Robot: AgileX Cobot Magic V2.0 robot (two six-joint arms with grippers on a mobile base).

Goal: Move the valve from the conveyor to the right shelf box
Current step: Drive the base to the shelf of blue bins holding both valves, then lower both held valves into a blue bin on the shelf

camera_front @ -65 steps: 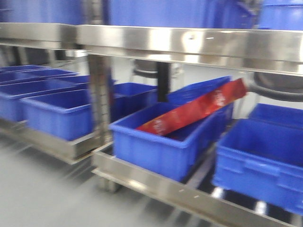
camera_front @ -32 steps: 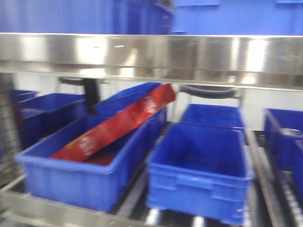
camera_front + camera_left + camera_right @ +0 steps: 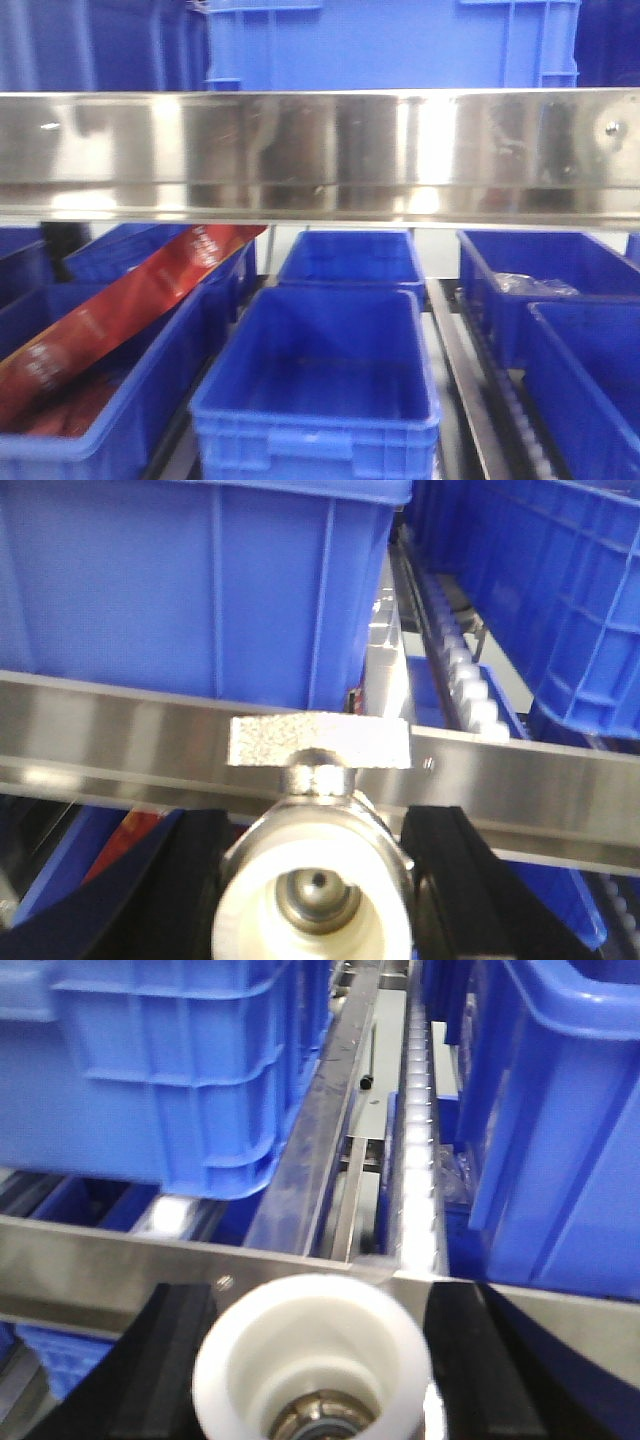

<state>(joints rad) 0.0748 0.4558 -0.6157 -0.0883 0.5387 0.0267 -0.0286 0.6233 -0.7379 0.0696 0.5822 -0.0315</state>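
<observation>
Now base swung round: polished steel shelf rail faces me square, empty blue plastic box centred below. My left tool clamped on silver white-capped valve; right tool clamped on second white-capped valve. No conveyor in view; drop-off nears.

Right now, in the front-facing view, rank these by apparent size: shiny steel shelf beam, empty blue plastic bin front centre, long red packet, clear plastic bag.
1. Shiny steel shelf beam, spanning the frame.
2. Empty blue plastic bin, front centre.
3. Long red packet, cut off at the left edge.
4. Clear plastic bag, smallest.
</observation>
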